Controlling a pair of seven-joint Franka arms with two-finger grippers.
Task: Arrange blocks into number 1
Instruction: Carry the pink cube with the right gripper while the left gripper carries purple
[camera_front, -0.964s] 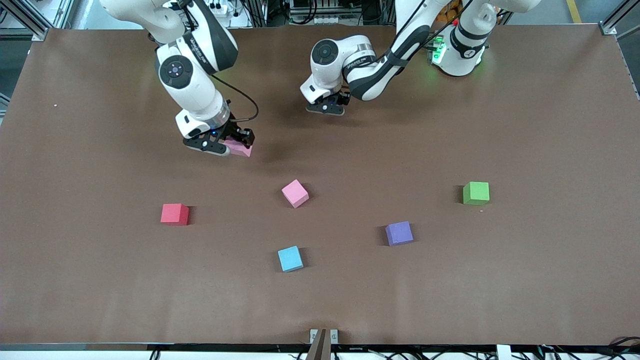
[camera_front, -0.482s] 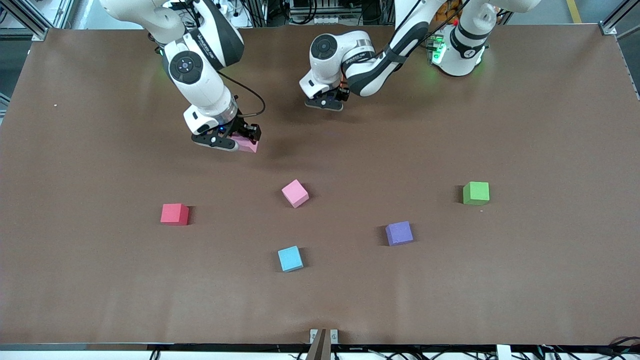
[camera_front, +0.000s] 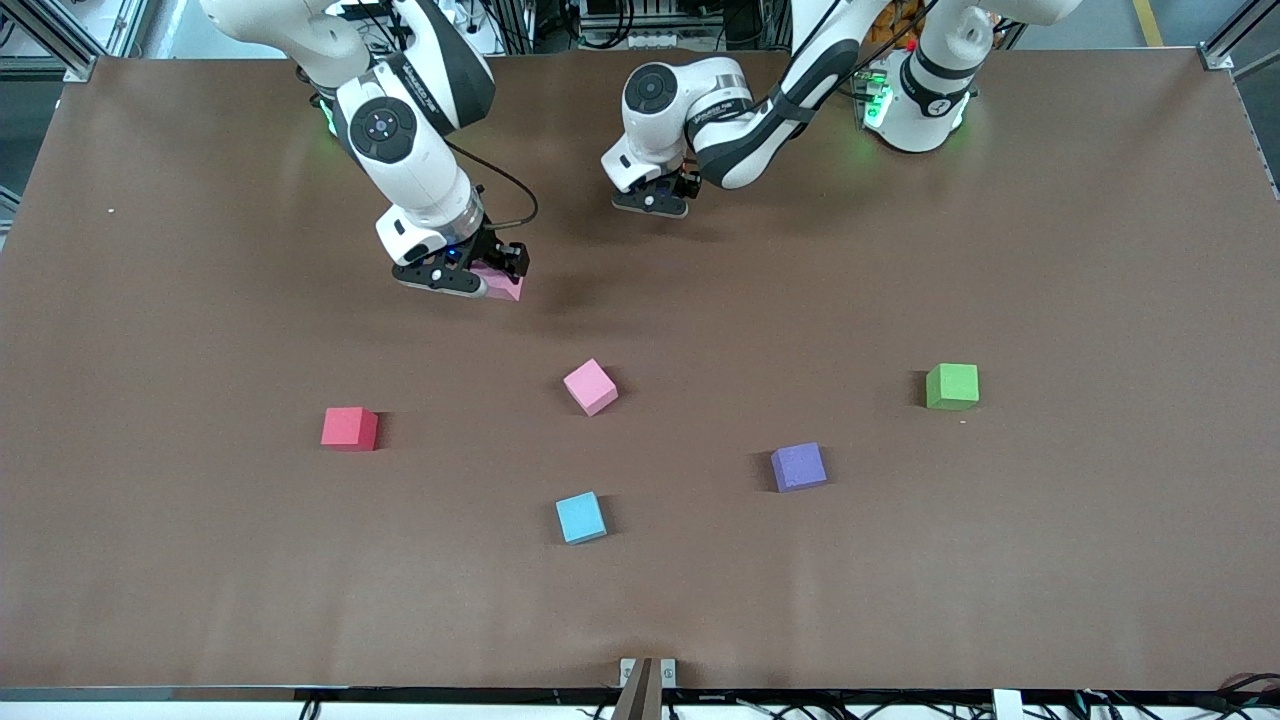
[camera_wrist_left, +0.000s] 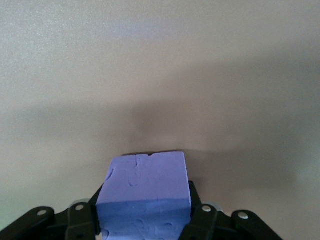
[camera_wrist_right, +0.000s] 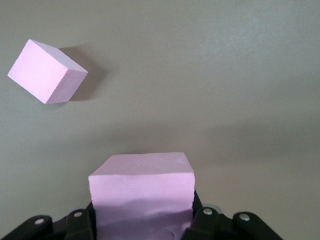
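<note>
My right gripper (camera_front: 468, 279) is shut on a pink block (camera_front: 500, 286), held well over the table on the robots' side of the loose pink block (camera_front: 590, 387). The right wrist view shows the held pink block (camera_wrist_right: 141, 185) between the fingers and the loose pink block (camera_wrist_right: 46, 71) on the table. My left gripper (camera_front: 654, 201) hangs over the table near the bases. It is shut on a purple block (camera_wrist_left: 144, 190), which its hand hides in the front view. A second purple block (camera_front: 798, 466) lies toward the left arm's end. The orange block is out of view.
A red cube (camera_front: 349, 428) lies toward the right arm's end. A light blue cube (camera_front: 580, 517) sits nearest the front camera. A green cube (camera_front: 951, 386) rests toward the left arm's end. The brown table (camera_front: 1050, 250) stretches wide around them.
My right gripper has carried the pink block a little toward the left arm's end and toward the bases. My left gripper has drawn slightly toward the bases with its purple block.
</note>
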